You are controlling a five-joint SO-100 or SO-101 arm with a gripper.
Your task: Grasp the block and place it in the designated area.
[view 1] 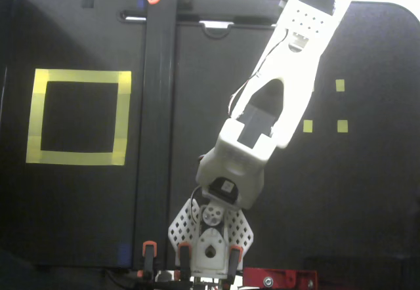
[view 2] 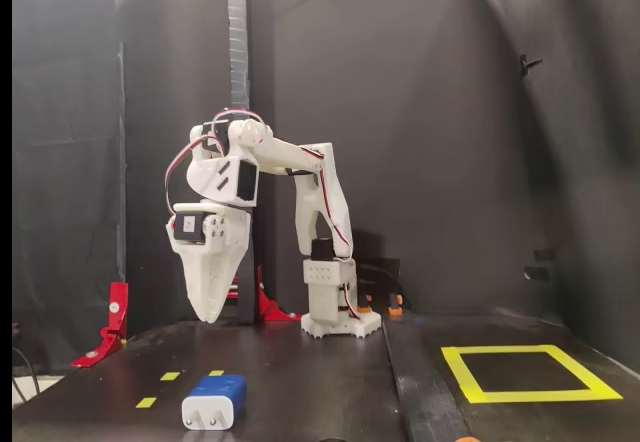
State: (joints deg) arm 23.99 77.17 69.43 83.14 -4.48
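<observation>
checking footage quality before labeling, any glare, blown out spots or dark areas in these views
In the fixed view from above, the white arm is overexposed, its detail washed out, and a bright strip glares along the top edge; the yellow square reads clearly. In the fixed view from the side, lighting is dim but even; the block stays legible.
</observation>
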